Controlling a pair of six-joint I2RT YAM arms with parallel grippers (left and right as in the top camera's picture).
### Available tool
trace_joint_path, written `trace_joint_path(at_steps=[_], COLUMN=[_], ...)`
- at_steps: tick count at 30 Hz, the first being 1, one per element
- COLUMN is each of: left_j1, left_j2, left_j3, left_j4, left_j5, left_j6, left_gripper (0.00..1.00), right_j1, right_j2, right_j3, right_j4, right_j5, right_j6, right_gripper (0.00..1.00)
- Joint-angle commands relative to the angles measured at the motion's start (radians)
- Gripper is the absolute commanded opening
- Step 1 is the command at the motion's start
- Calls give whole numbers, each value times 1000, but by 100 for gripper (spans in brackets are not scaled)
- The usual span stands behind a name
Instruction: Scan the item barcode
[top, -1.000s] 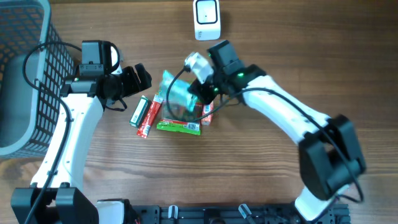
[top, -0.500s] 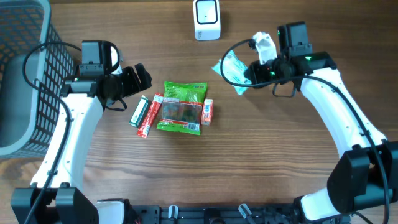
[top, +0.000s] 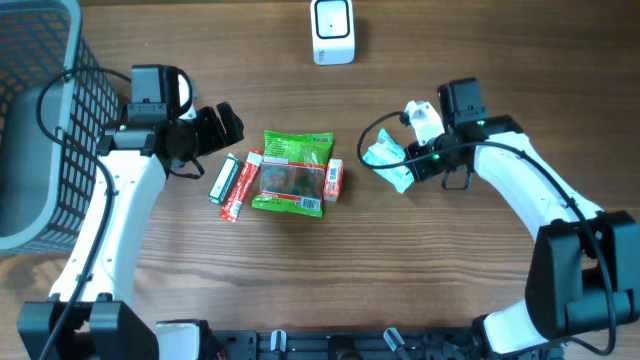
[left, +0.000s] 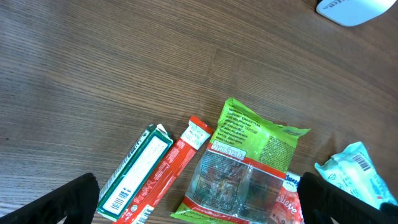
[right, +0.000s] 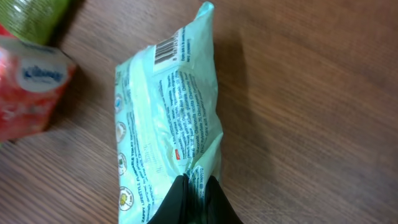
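My right gripper (right: 189, 186) is pinching the tissue pack (right: 168, 118), left gripper (top: 218, 125) spread wide; next I gotta let it go on the table.

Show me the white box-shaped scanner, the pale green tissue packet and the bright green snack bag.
White box-shaped scanner (top: 332, 28): overhead view, top face.
Pale green tissue packet (right: 168, 118): right wrist view, printed side.
Bright green snack bag (top: 291, 173): overhead view, its middle.
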Motion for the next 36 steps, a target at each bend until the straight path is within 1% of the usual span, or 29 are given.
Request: trace_joint_path(at_steps=[1, 2, 3, 4, 6, 8, 9, 11, 13, 16, 18, 21, 22, 23, 24, 25, 26, 27, 31, 32, 33, 36], left_j1=[0, 0, 0, 0, 0, 0, 0, 0, 0, 0, 0, -1, -6, -14, -27, -45, -72, -95, -241, -281, -344, -419], left_j2=[-3, -3, -3, -3, -3, -3, -3, -3, -3, -3, -3, -2, 1, 3, 5, 8, 12, 15, 43, 49, 61, 82], left_j3=[11, 11, 11, 11, 11, 11, 11, 11, 11, 11, 11, 11, 11, 11, 11, 11, 11, 11, 11, 11, 11, 11], left_j4=[3, 3, 3, 3, 3, 3, 3, 3, 3, 3, 36, 45, 48, 48, 48, 48, 48, 48, 49, 52, 64, 114], left_j5=[-6, -6, -6, -6, -6, -6, -6, -6, -6, -5, 0, 97, 176, 242, 296, 332, 343, 343, 326, 302, 240, 196], left_j6=[-12, -12, -12, -12, -12, -12, -12, -12, -12, -13, -13, -13, -12, -13, -13, -15, -31, -41, -44, -51, -78, -103], left_gripper=[100, 100, 100, 100, 100, 100, 100, 100, 100, 100, 100, 100, 82, 65, 42, 13, 7, 4, 4, 5, 6, 6], right_j1=[0, 0, 0, 0, 0, 0, 0, 0, 0, 0, -4, -19, -32, -43, -55, -70, -89, -104, -219, -246, -292, -315], right_j2=[13, 13, 13, 13, 13, 13, 13, 12, 9, -11, -30, -50, -53, -53, -53, -53, -53, -53, -53, -53, -53, -53], right_j3=[-34, -37, -37, -37, -37, -37, -37, -34, -12, 40, 77, 103, 103, 102, 102, 101, 101, 100, 100, 98, 90, 58], right_j4=[38, 45, 50, 56, 68, 72, 71, 70, 46, -20, -70, -105, -105, -108, -112, -115, -117, -117, -113, -114, -127, -134], right_j5=[27, 27, 27, 27, 27, 27, 27, 19, 0, -4, -4, -4, -5, -6, -20, -47, -87, -116, -271, -298, -323, -319], right_j6=[-16, -17, -17, -14, 8, 10, 15, 77, 86, 86, 87, 103, 137, 164, 180, 183, 182, 182, 199, 210, 224, 223], right_gripper=[5, 5, 10, 21, 25, 38, 38, 45, 55, 64, 66, 69, 77, 80, 83, 84, 85, 86, 86, 84, 80, 78])
